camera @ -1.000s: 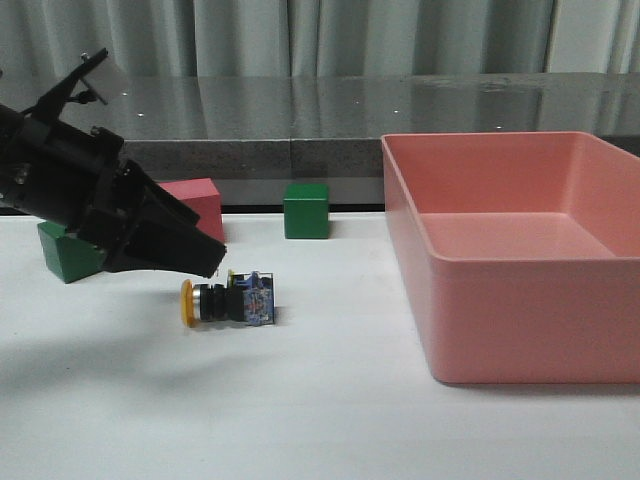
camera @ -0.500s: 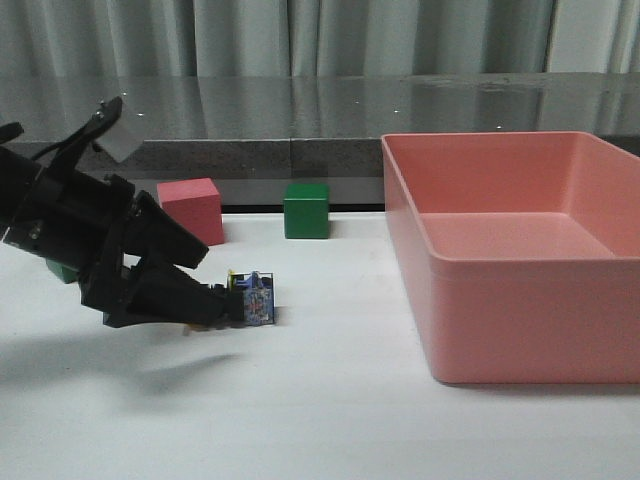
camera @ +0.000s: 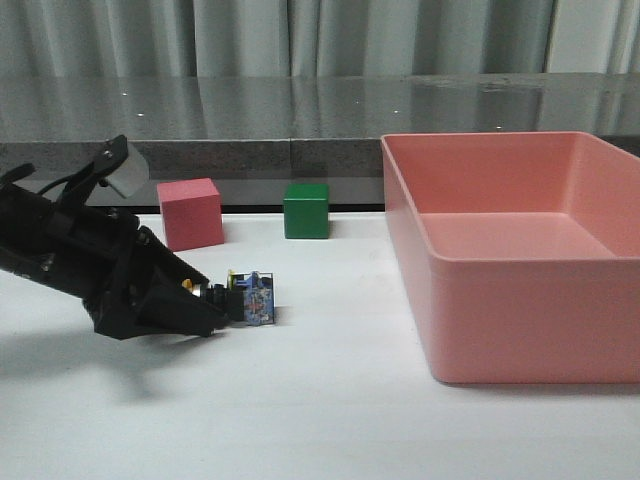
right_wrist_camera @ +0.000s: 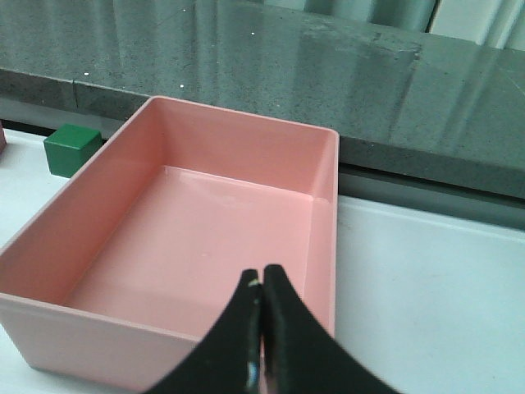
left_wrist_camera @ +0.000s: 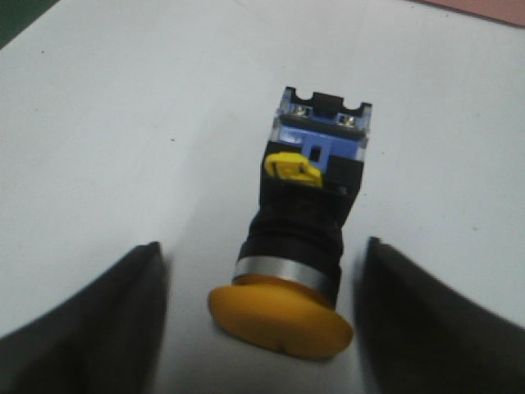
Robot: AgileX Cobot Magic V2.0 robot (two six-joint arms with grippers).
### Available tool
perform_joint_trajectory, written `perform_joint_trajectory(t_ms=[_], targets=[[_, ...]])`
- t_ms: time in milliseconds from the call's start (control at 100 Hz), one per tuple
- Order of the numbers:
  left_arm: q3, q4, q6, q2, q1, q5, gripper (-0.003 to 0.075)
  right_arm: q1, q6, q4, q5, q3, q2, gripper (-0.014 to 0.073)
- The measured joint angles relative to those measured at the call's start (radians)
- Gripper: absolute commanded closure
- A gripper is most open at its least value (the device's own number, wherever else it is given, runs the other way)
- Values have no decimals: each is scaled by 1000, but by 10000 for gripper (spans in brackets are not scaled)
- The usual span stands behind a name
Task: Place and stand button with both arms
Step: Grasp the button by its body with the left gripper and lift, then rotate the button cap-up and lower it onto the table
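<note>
**benchguy:** Since a second ago the left gripper (camera: 205, 312) has dropped from above the button (camera: 240, 300) right down to table level, so now its fingers sit either side of the yellow cap end. Button itself hasn't budged: lying on its side on the white table (camera: 330, 400), cap toward the arm, blue base pointing at the pink bin (camera: 520, 290), well apart from it.

**solder_sam:** Has it got hold of it yet?

**benchguy:** Nope. In the left wrist view the two fingers (left_wrist_camera: 98, 320) are spread wide with bare table showing between each one and the button (left_wrist_camera: 299, 238). Open, nothing held. Right gripper (right_wrist_camera: 261, 283) hangs short of the bin with its fingertips pressed together, empty.

**solder_sam:** How would you do the grab?

**benchguy:** Close on the black body just behind the silver ring, not on the cap. Cap's rounded and I'd guess it'd squirt out. Looks roughly centred, maybe a touch nearer the right-hand finger in that view, but the fingers are blurry so hard to say. Squeeze slowly so it doesn't roll, then tip it so the flat blue base lands down.

**solder_sam:** And the red cube (camera: 190, 212) and green cube (camera: 306, 210)?

**benchguy:** Behind it, out of the way.
</note>
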Motion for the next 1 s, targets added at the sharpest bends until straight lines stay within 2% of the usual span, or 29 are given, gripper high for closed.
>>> perform_joint_trajectory(t_ms=[80, 270, 440, 540, 690, 870, 1000], targets=[[0, 0, 2, 0, 0, -1, 744, 0, 0, 0, 0, 0, 0, 670], [0, 26, -15, -3, 0, 12, 740, 0, 0, 0, 0, 0, 0, 670], [-11, 186, -145, -102, 0, -2, 740, 0, 0, 0, 0, 0, 0, 670], [-52, 393, -321, -204, -5, -92, 740, 0, 0, 0, 0, 0, 0, 670], [-147, 804, -700, -333, -42, -134, 740, 0, 0, 0, 0, 0, 0, 670], [-287, 1321, -1134, -369, -153, -42, 740, 0, 0, 0, 0, 0, 0, 670], [-329, 1638, -1353, -366, -268, 11, 739, 0, 0, 0, 0, 0, 0, 670]])
